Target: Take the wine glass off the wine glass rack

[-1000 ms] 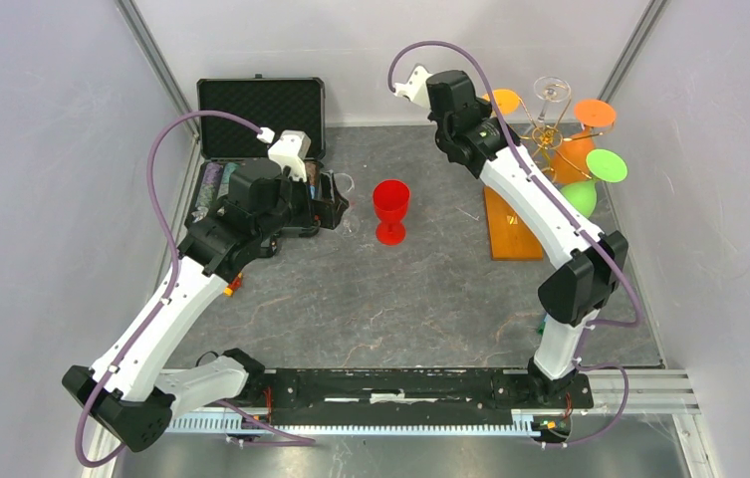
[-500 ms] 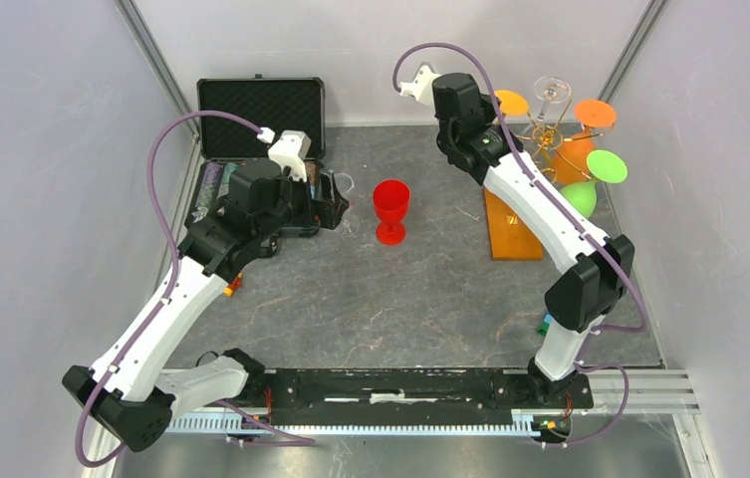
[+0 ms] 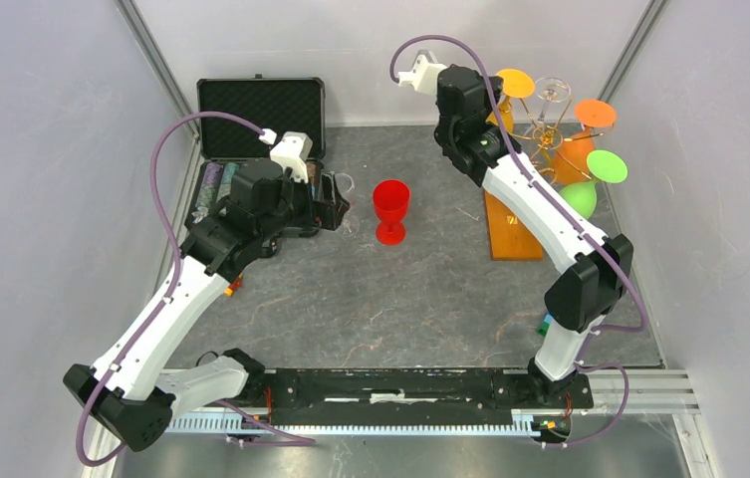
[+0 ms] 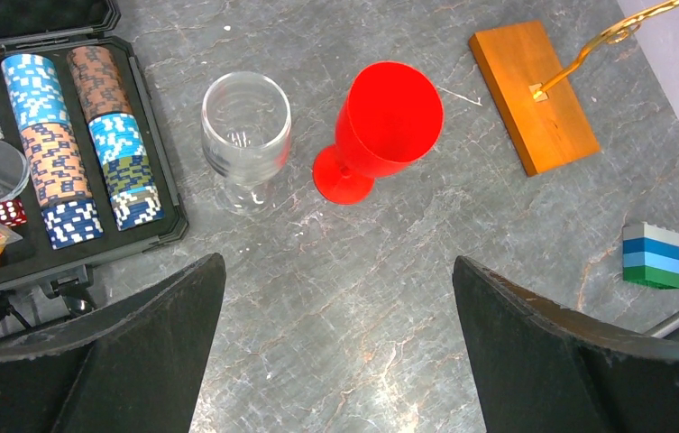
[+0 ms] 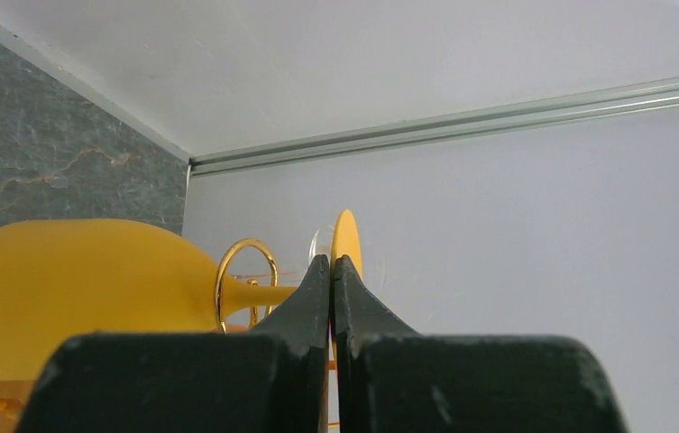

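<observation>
The wine glass rack (image 3: 547, 135), a gold wire tree on an orange-brown wooden base (image 3: 510, 225), stands at the back right. A yellow wine glass hangs on it bowl down, its bowl (image 5: 74, 298) left of my fingers in the right wrist view. My right gripper (image 5: 331, 260) is shut on the edge of that glass's round foot (image 5: 347, 236), which shows in the top view as a yellow disc (image 3: 516, 83). A gold loop (image 5: 246, 271) of the rack rings the stem. My left gripper (image 4: 339, 262) hangs open over bare table, holding nothing.
Clear (image 3: 551, 92), orange (image 3: 595, 113) and green (image 3: 606, 164) glasses also hang on the rack. A red glass (image 4: 388, 117) and a clear glass (image 4: 247, 126) stand mid-table beside the open black chip case (image 3: 261, 105). A small brick stack (image 4: 652, 256) lies near the right. Walls close in behind the rack.
The right wrist has moved back and slightly right, and the yellow glass's foot has shifted with it. The left arm has stayed still.
</observation>
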